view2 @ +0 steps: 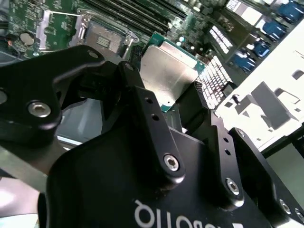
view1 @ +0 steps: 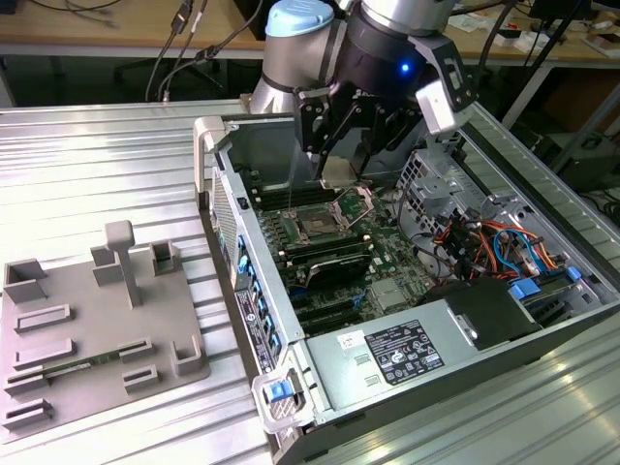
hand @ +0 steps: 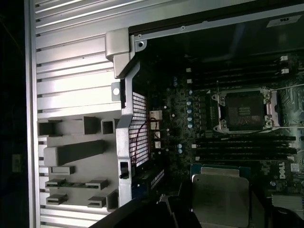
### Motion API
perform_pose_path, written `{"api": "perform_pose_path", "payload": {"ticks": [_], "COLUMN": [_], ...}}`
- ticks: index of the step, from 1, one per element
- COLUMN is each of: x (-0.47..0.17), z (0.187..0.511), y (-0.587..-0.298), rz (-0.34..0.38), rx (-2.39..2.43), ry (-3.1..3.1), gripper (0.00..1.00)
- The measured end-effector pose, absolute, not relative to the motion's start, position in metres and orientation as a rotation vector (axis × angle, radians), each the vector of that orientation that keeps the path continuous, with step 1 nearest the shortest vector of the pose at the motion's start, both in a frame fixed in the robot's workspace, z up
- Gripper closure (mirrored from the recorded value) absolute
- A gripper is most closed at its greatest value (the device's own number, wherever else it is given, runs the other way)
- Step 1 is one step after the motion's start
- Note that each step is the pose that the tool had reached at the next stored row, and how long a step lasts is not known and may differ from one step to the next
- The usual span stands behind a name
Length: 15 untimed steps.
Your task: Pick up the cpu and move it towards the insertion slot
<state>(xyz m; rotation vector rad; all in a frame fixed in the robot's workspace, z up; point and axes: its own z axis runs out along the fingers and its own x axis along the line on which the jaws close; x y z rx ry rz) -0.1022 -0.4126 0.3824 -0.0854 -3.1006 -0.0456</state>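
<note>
My gripper [view1: 339, 163] is shut on the cpu [view1: 338, 173], a flat silvery square, and holds it in the air inside the open computer case. In the second wrist view, black fingers [view2: 142, 107] clamp the cpu [view2: 170, 71] on two opposite edges. The insertion slot [view1: 320, 225] lies on the green motherboard just below and slightly toward the exterior view's left of the chip. It has a dark centre and a silver frame, and its load plate [view1: 355, 204] is swung up. In the first wrist view the cpu [hand: 221, 199] hangs to one side of the insertion slot [hand: 243, 110].
Black memory slots [view1: 329, 260] flank the socket. Case walls [view1: 218, 165], a drive cage [view1: 436, 179] and coloured cables [view1: 494, 242] ring the board. A grey plastic tray [view1: 58, 358] with raised blocks sits on the ribbed metal table at the exterior view's left.
</note>
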Motion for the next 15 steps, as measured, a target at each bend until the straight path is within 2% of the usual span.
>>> {"api": "perform_pose_path", "payload": {"ticks": [15], "x": [-0.084], "z": [0.376], "y": [-0.401], "rz": [-0.047], "rx": [-0.055], "ry": [-3.133], "gripper": [0.45]}}
